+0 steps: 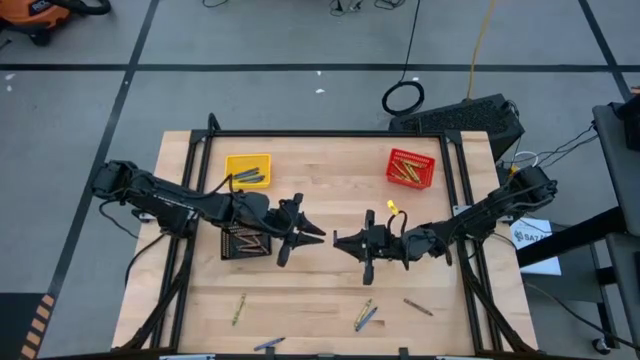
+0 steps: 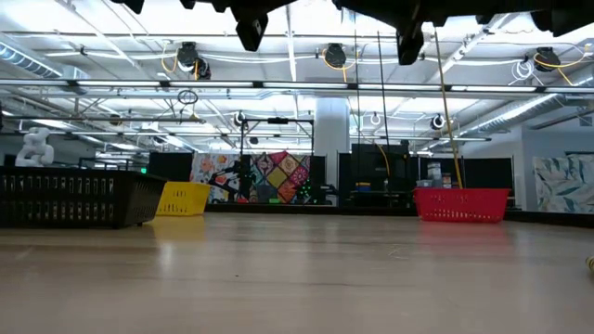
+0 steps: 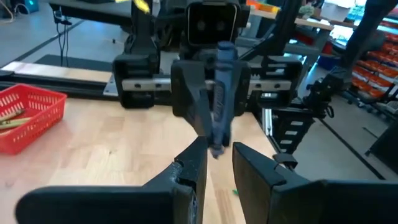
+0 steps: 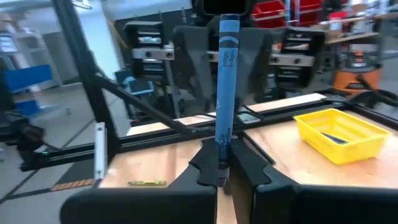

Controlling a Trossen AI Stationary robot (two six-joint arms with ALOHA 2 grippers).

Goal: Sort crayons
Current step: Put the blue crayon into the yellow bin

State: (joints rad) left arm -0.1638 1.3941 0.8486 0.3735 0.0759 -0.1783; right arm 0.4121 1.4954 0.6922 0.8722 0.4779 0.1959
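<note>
On the surface (image 1: pixel 330 290) seen from above, several crayons (image 1: pixel 365 314) lie unsorted; yellow basket (image 1: pixel 248 170), red basket (image 1: pixel 411 168) and black basket (image 1: pixel 244 242) hold some. Right wrist view: right tool (image 4: pixel 222 163) clenched on a blue crayon (image 4: pixel 226 93). Left wrist view: left tool (image 3: pixel 219 163) released, facing it.

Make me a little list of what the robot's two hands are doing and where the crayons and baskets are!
right hand: shut on a blue crayon, held upright
left hand: open, facing the right hand, crayon tip close to its fingers
yellow basket: has blue crayons inside
red basket: has yellowish crayons inside
black basket: has brown crayons inside, beside the left arm
loose crayons: a few lying on the table, away from the baskets
</note>
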